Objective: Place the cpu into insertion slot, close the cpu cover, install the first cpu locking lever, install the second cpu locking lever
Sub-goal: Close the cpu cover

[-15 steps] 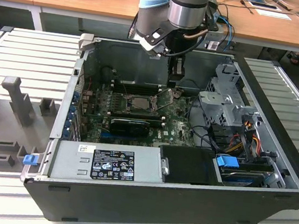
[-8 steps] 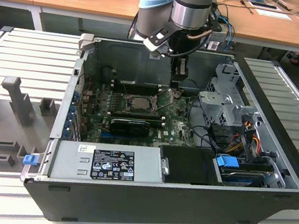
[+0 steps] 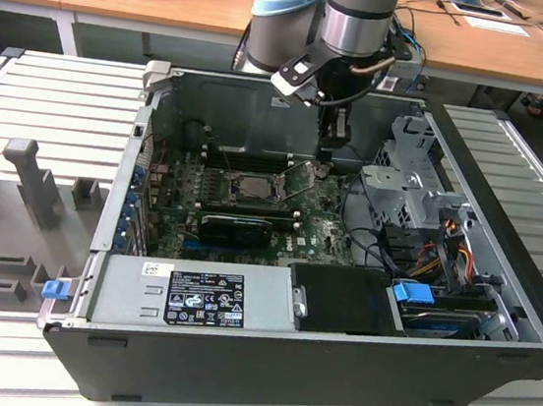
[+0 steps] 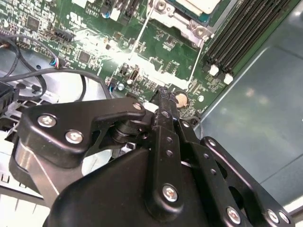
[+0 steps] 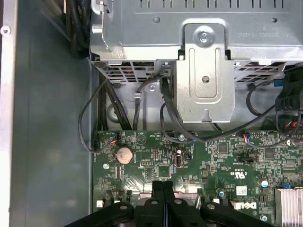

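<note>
My gripper [image 3: 329,152] hangs inside the open computer case, just off the exterior view's right of the insertion slot [image 3: 253,188]. Its black fingers [image 4: 165,101] are pressed together with nothing between them, low over the green motherboard [image 5: 213,156] near a round coin battery [image 5: 124,154]. In the second wrist view the socket's corner carries the cpu [image 4: 191,4], pale and silvery, with the silver cpu cover frame [image 4: 182,21] swung open off it. Two thin sides of the open cpu cover run out from that corner towards the fingers [image 5: 163,189].
A metal drive cage [image 5: 203,71] with dark cables stands close beside the gripper. Long black memory slots [image 4: 241,33] lie past the socket. A black card [image 3: 234,226], the grey power supply [image 3: 195,298] and the case walls [image 3: 505,242] hem in the board.
</note>
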